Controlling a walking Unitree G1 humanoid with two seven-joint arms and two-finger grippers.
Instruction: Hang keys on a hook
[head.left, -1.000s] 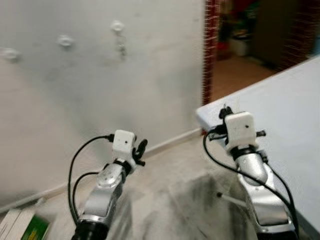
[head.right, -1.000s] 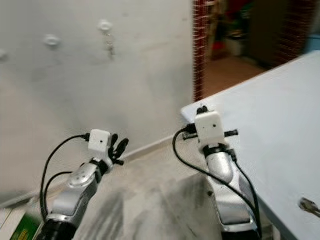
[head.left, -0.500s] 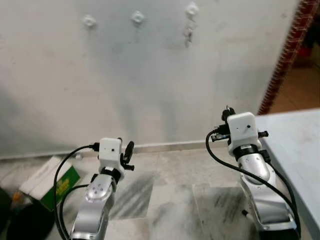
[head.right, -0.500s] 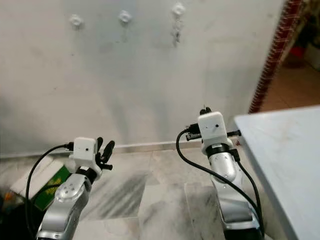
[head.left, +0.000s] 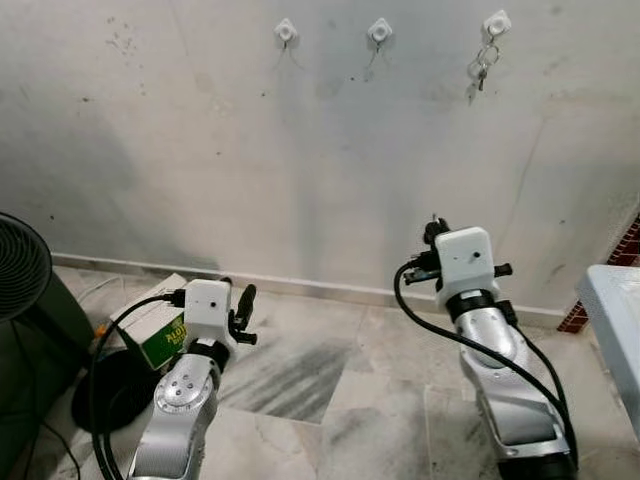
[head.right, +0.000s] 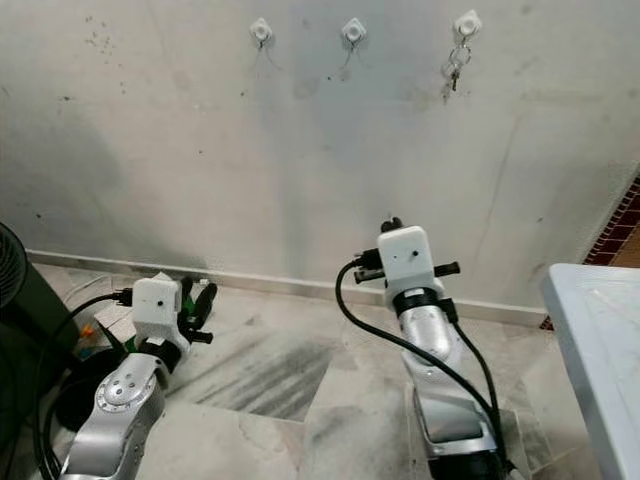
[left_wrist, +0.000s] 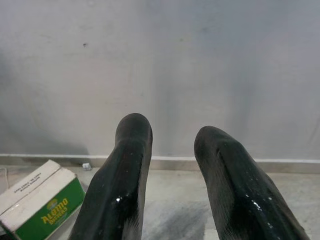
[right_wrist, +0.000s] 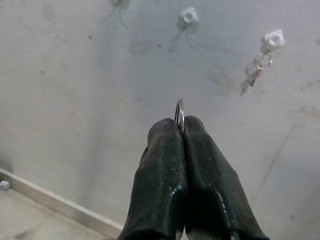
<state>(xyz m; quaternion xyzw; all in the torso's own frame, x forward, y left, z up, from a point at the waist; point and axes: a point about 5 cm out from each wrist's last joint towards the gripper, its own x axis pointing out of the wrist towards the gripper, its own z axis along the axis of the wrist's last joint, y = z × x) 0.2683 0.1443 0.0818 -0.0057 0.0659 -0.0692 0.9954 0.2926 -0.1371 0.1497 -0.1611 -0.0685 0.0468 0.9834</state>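
Three hooks (head.left: 380, 30) are showing on the wall (head.left: 300, 180); the rightmost is carrying keys (head.left: 478, 74). The right gripper (right_wrist: 181, 131) is pinching a key ring (right_wrist: 179, 113) tight. The left gripper (left_wrist: 172, 137) is gaping, holding nothing.

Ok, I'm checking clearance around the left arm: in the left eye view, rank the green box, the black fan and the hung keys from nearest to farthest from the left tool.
1. Green box, on the floor just to the left of the left tool.
2. Black fan, at the far left edge.
3. Hung keys, high up to the right, on the rightmost hook.
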